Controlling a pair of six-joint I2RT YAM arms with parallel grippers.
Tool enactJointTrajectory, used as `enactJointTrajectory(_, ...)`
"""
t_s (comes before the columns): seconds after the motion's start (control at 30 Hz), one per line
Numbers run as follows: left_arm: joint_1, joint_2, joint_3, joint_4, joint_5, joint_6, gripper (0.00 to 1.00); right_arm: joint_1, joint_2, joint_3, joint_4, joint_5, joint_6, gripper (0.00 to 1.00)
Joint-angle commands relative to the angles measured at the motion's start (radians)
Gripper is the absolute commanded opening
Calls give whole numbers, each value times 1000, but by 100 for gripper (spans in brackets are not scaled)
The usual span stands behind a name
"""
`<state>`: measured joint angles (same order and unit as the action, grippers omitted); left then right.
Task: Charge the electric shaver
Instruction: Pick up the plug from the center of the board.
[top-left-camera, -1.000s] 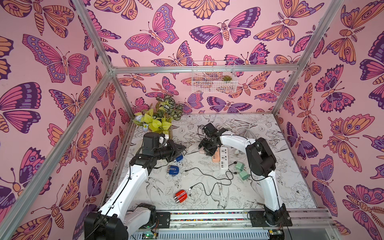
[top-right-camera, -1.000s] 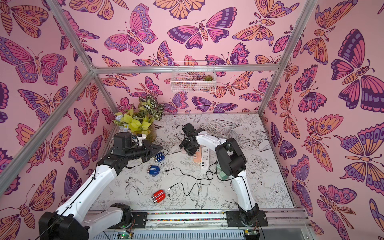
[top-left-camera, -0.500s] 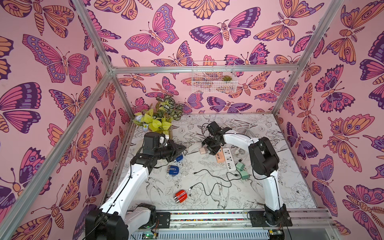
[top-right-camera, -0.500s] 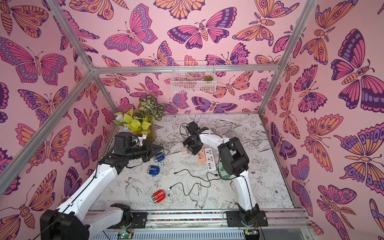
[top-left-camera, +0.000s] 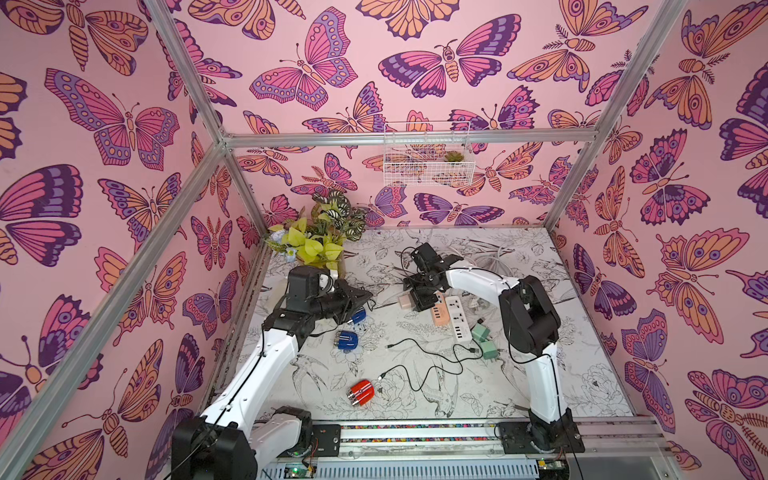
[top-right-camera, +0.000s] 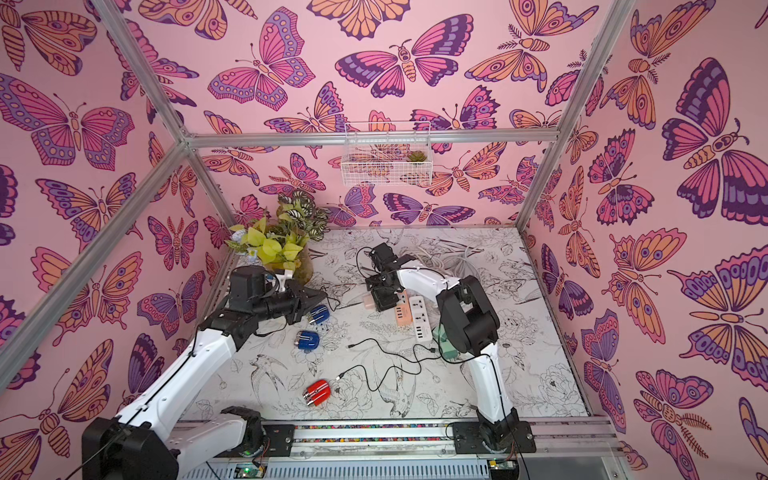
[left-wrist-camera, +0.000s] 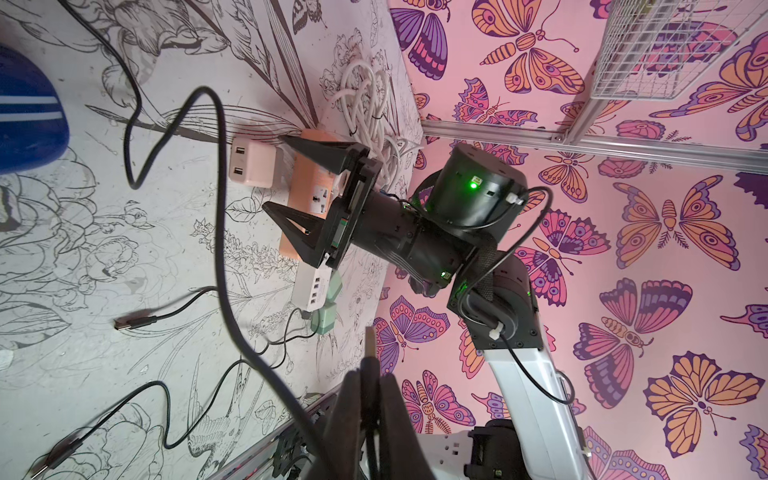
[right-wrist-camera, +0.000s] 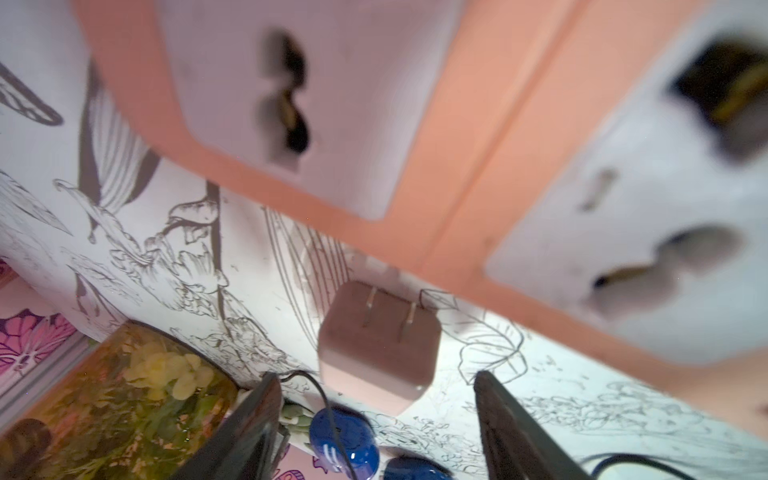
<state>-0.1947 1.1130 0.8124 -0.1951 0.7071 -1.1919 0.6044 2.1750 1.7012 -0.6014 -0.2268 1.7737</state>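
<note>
Right hand (left-wrist-camera: 275, 172) has widened, empty, off the adapter (left-wrist-camera: 251, 166); left hand (left-wrist-camera: 370, 374) pinches the cable (left-wrist-camera: 219, 187); regrasping, we risk toppling the adapter.

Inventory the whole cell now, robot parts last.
blue shavers: 2, blue, by left gripper
red shaver: 1, red, near front rail
power strips: 2, peach and white, adjacent
pink adapter: 1, pink, unplugged beside power strips
green adapters: 2, green, beside power strips
black cables: 3, black, two loose, one held
white cord: 1, white, coiled at back
plant: 1, green, back corner
wire basket: 1, white, back wall
left gripper: 1, black, shut on black cable
right gripper: 1, black, open by pink adapter
</note>
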Motion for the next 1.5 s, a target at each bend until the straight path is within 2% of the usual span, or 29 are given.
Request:
enactJointTrajectory(0.0,7,-5,-22,21,3,-3,0,0,69,98,-117,32,68,74)
enactJointTrajectory(0.17,8,-4,-22,22,2,-3,0,10,137,235,-314,58,83,70)
enactJointTrajectory(0.27,6,-1,-20,25,2,-3,0,16,165,286,-399,72,93,71)
enactJointTrajectory(0.7,6,5,-19,27,2,-6,0,21,275,380,-402,61,60,71)
enactJointTrajectory(0.87,6,11,-14,27,0,-6,0,23,275,377,-397,72,76,56)
enactJointTrajectory(1.07,7,16,-10,26,0,-9,0,20,255,376,-387,45,63,30)
enactJointTrajectory(1.23,7,20,-14,74,5,-49,0,-6,88,225,-171,46,-19,21)
enactJointTrajectory(1.33,2,40,-10,134,6,-93,0,-35,-87,22,65,47,-85,14)
enactJointTrajectory(1.47,-23,89,4,232,-10,-154,0,-71,-298,-239,370,-14,-148,13)
